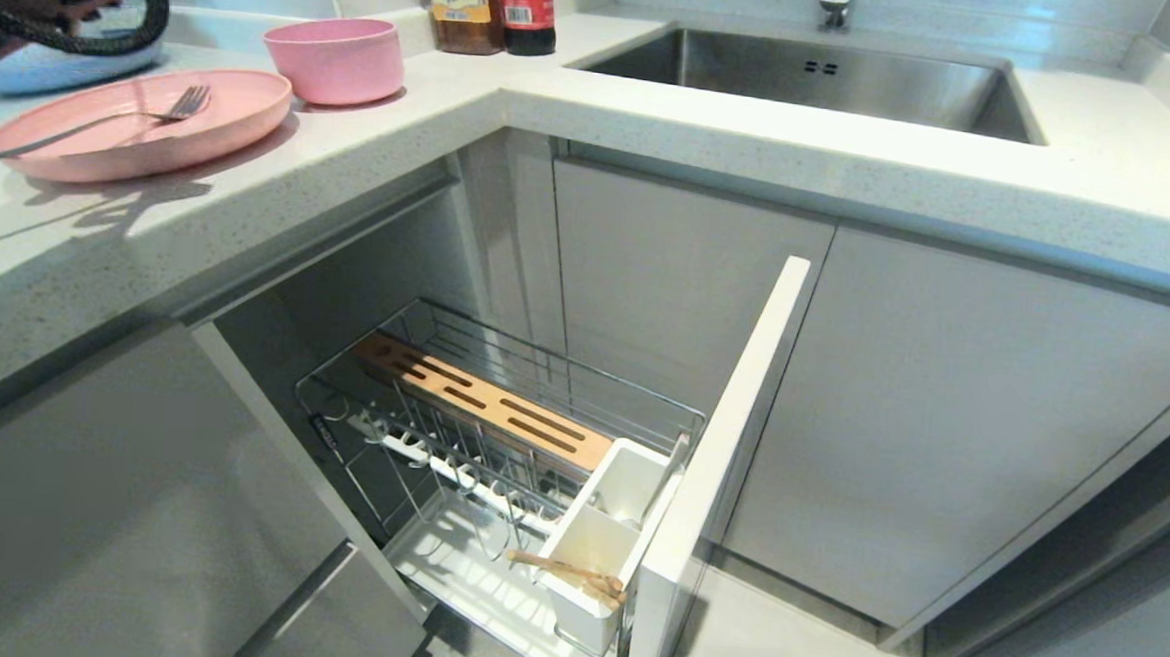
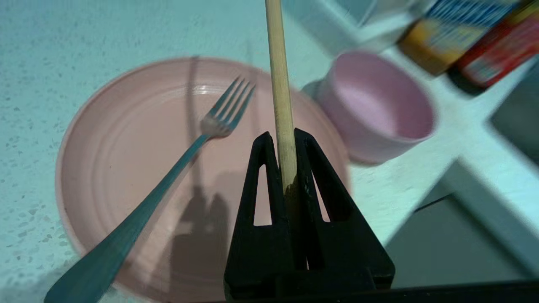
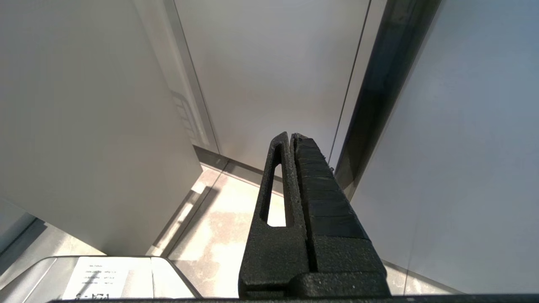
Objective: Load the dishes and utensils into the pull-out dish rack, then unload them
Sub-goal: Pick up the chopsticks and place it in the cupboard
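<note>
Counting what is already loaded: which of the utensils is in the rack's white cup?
The wooden chopstick lying across the white cup. The other chopstick is clamped in the left gripper; the fork rests on the pink plate.

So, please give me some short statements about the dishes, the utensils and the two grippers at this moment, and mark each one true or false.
1. The left gripper is shut on a wooden chopstick. True.
2. The silver fork lies in the pink bowl. False: it lies on the pink plate; the pink bowl is empty.
3. The pull-out dish rack stands pulled out of the cabinet. True.
4. The pink plate stands in the rack. False: it is on the countertop.
5. The right gripper holds a fork. False: it is shut on nothing, near the cabinet fronts and floor.
</note>
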